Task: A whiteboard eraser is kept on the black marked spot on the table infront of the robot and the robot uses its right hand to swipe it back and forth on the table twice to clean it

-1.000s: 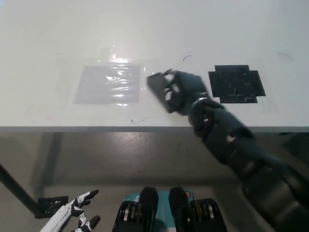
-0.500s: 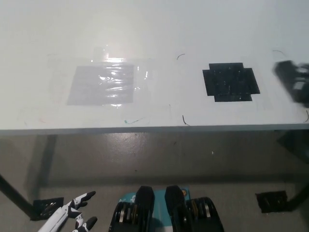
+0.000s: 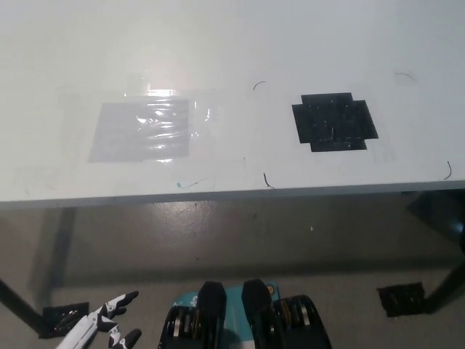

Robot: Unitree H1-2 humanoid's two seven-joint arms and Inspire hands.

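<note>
Nearest, at lower left, the white left hand [image 3: 109, 327] hangs idle below the surface [image 3: 232, 43], fingers spread, grasping nothing. Farther right, the black marked spot [image 3: 335, 121] lies bare; the eraser and right hand are out of view.

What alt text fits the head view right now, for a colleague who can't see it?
A white table with a black marked spot at right and a shiny taped clear patch at left; no eraser or right hand visible. The white left hand rests at lower left, fingers apart.
</note>
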